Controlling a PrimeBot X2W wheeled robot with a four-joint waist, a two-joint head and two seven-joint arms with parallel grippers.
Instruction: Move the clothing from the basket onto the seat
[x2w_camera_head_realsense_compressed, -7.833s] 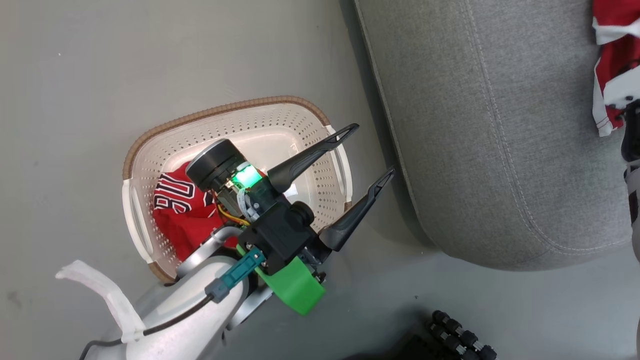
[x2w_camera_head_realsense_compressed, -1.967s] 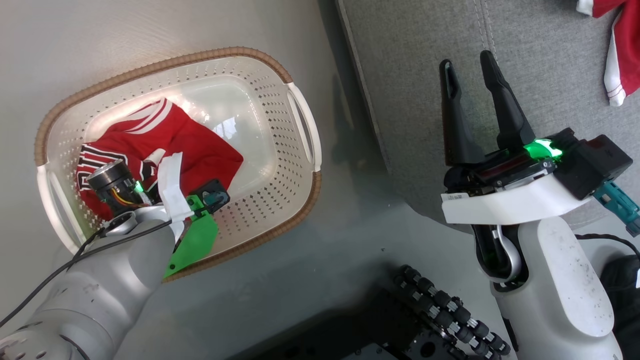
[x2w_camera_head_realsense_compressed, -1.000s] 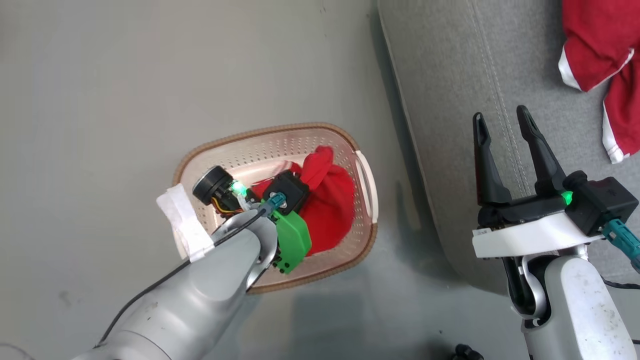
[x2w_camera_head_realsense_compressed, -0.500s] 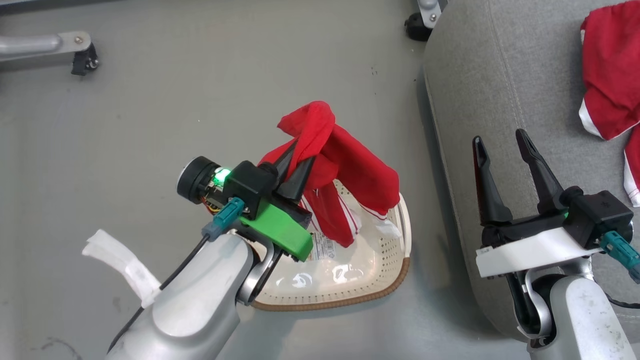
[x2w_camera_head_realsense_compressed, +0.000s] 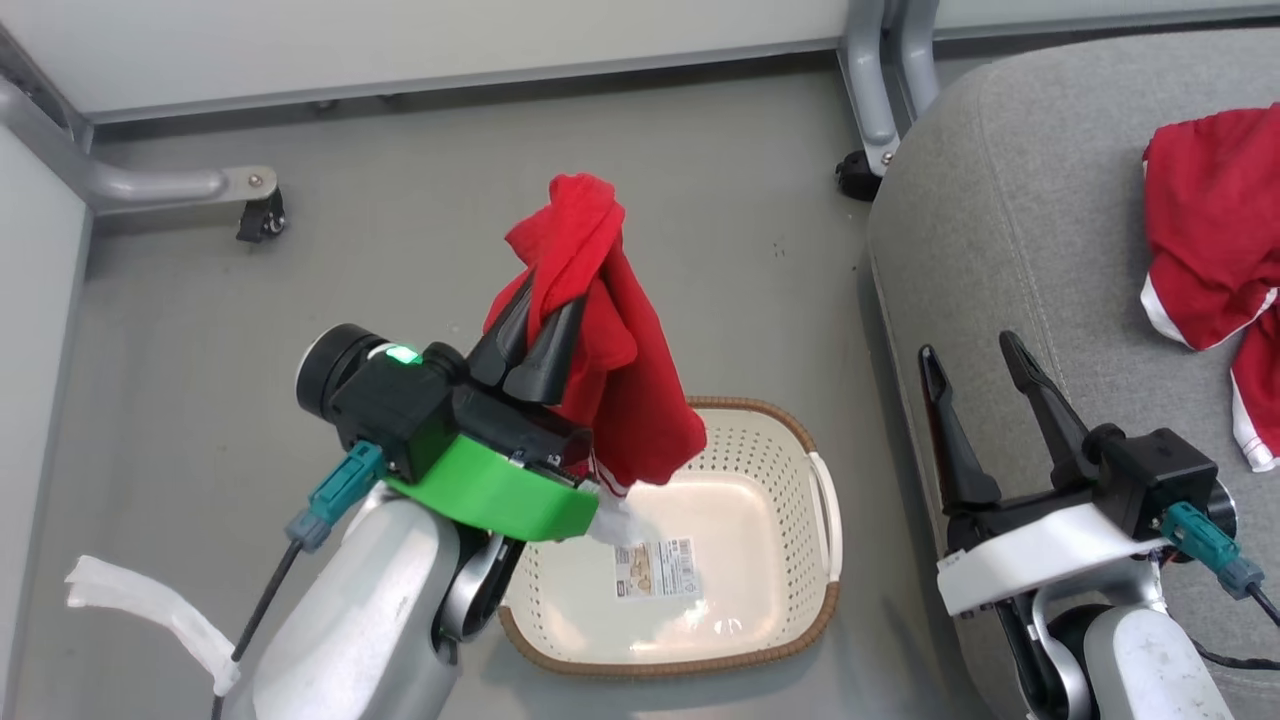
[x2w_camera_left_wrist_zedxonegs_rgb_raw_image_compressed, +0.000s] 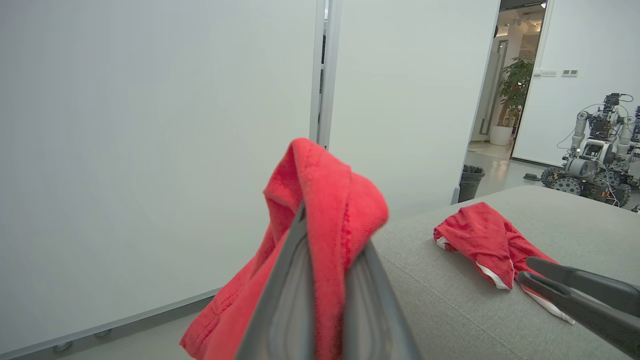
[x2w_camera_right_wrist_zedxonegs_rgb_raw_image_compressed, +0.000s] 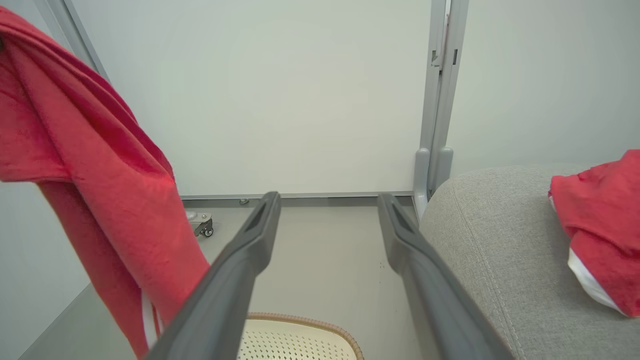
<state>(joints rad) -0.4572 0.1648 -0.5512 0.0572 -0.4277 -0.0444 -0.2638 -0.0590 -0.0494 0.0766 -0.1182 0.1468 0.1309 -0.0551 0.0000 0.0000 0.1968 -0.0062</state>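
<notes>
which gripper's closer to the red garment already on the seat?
Right. The right gripper, open, hovers at the seat's left edge, short of the garment on the seat. The left gripper is farther off, up by the basket, shut on the lifted garment.

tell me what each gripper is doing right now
Left gripper: shut on the red garment, held above the basket.
Right gripper: open, holding nothing.
</notes>
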